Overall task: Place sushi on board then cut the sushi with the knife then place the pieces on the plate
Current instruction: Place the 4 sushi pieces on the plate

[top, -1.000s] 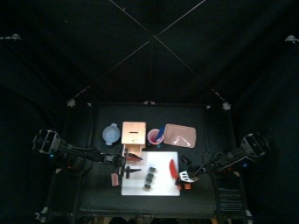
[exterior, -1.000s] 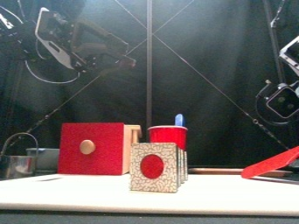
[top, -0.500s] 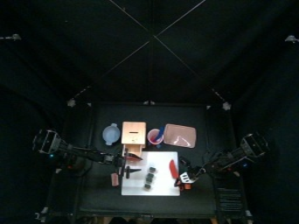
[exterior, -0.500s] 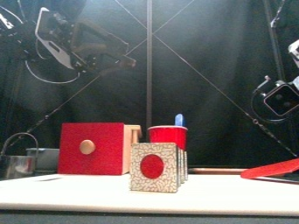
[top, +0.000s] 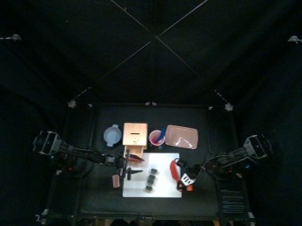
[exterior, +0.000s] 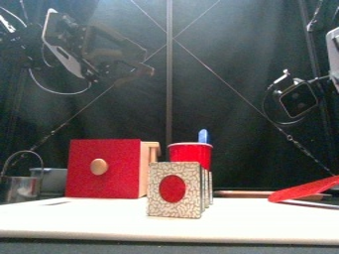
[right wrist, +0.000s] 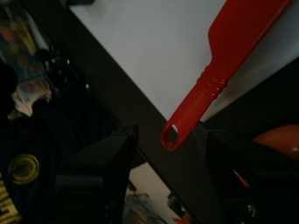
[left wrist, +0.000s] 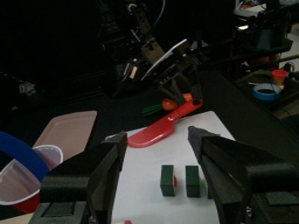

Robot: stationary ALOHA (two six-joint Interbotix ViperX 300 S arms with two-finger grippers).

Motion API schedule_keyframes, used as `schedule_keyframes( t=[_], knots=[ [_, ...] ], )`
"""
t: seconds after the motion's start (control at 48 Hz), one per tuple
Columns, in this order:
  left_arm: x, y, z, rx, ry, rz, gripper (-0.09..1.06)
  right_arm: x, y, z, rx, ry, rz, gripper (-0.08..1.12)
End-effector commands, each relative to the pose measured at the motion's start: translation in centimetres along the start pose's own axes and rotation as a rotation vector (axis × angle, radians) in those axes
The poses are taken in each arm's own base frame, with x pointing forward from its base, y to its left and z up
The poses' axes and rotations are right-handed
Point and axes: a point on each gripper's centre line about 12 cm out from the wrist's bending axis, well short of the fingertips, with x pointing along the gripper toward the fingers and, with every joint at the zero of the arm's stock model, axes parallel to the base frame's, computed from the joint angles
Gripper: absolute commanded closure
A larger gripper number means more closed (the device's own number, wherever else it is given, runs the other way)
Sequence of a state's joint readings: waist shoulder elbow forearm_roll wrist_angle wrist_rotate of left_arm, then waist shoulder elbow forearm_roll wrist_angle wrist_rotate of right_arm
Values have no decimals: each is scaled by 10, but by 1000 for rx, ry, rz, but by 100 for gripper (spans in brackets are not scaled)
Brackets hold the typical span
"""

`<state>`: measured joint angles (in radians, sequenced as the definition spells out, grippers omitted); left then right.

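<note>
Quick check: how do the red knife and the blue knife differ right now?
The red knife lies across the white board's right edge; the blue knife stands upright in the red cup. The red knife shows whole; only the blue knife's top shows above the rim. Neither is gripped: the right gripper hangs open above the red knife's handle.

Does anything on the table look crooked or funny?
Yes. The red toy knife lies slanted off the right edge of the white cutting board, its handle end tilted up, between the open jaws of the right hand.
</note>
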<state>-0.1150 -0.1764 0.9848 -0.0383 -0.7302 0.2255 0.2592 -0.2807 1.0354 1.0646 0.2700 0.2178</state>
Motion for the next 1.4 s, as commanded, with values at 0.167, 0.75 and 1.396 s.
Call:
schedule_keyframes(
  t=[0.167, 0.75, 1.396],
  knots=[
    [7, 5, 8, -4, -26, 19, 6, -11, 16, 9, -117, 52, 0, 17],
    [11, 18, 3, -6, -11, 56, 6, -35, 48, 116, -715, -262, -215, 17],
    [0, 21, 8, -14, -26, 70, 6, 29, 83, 144, -785, -239, -226, 17]
  ],
)
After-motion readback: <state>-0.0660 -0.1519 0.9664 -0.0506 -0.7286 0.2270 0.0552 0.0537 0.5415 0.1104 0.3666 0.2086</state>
